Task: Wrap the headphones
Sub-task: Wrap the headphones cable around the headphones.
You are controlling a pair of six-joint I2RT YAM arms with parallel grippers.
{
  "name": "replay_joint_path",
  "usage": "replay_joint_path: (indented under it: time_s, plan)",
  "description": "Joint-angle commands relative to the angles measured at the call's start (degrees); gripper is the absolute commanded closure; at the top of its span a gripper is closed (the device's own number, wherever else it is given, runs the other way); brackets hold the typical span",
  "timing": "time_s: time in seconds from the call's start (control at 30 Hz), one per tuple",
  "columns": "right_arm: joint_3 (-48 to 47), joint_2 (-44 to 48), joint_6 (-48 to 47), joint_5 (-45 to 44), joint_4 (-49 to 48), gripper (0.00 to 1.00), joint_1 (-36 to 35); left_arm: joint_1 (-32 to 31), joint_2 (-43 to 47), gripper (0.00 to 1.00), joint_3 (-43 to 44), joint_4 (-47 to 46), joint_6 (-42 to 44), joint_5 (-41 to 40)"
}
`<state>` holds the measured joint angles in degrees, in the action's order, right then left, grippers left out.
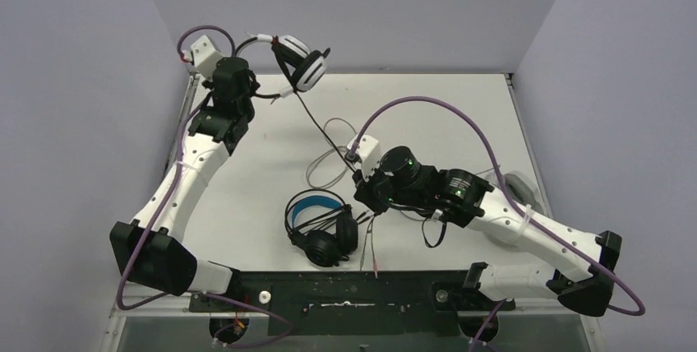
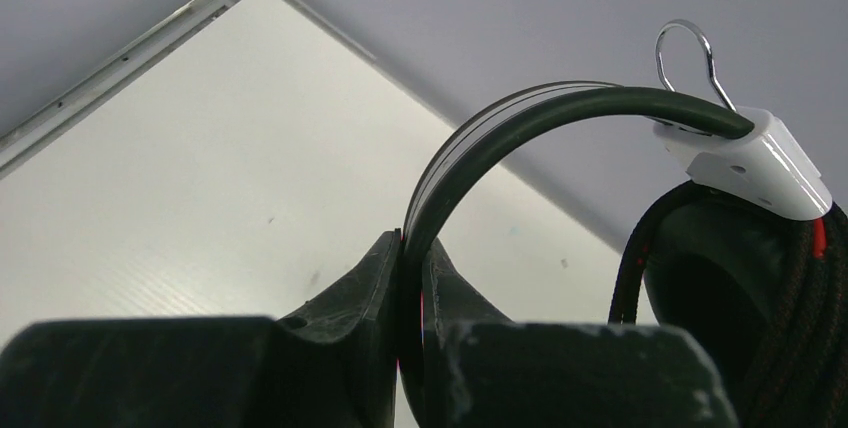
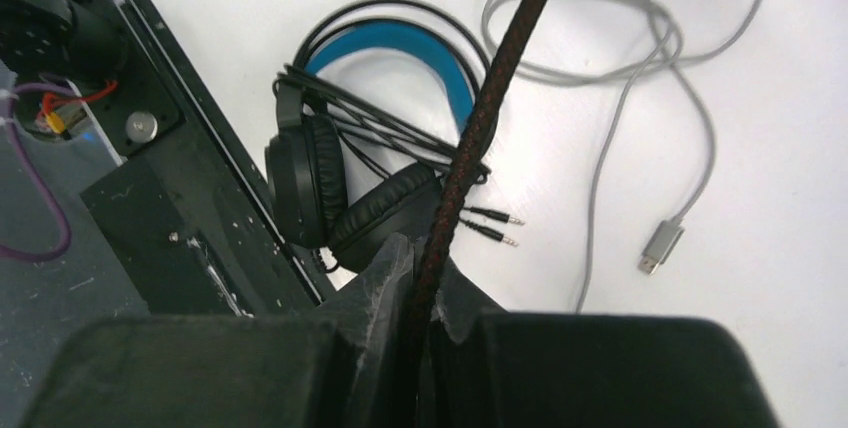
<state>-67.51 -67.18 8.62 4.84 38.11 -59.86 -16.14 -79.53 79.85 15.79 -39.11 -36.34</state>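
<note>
White headset (image 1: 306,62) held aloft by headband (image 2: 520,108), clamped in left gripper (image 2: 410,253); braided cable (image 3: 485,108) pinched in right gripper (image 3: 420,263), stretched taut, presumably for winding.

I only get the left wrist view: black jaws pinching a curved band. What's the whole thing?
Observer: A white headset, held up in the air near the table's far edge.
Operator: Where does its cord go?
Observer: The dark braided cord runs down to the right arm's jaws, which are shut on it.
Operator: Anything else lying about?
Observer: A black headset with a blue-lined band lies on the table near the front edge.
</note>
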Motion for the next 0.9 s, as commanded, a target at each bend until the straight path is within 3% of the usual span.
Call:
replay_joint_path:
  time_s: [0.0,0.27,0.47,0.7,0.87]
  plan:
    - [-8.14,4.36,-2.79,-7.02,4.13,1.00,-1.92,-3.40,0.02,1.00,-1.74,-11.44,6.40,-4.45]
    - [-18.41,5.01,-9.83,-15.57,8.36,1.00,-2.06,-11.78,0.45,1.00,-6.83,-13.32,18.33,-4.33]
    - [-26.07,-0.14,-17.02,-24.69,10.48,1.00,0.55,-15.87,3.94,1.00,-9.01,-10.08,25.00,9.05]
    - [-32.08,-5.81,-20.32,-11.74,9.37,1.00,13.81,-21.37,8.95,1.00,-8.99,-1.44,34.83,18.31]
    - [-31.82,-8.22,-19.97,-3.40,6.57,1.00,21.15,-23.35,12.98,1.00,-9.53,4.10,35.21,33.18]
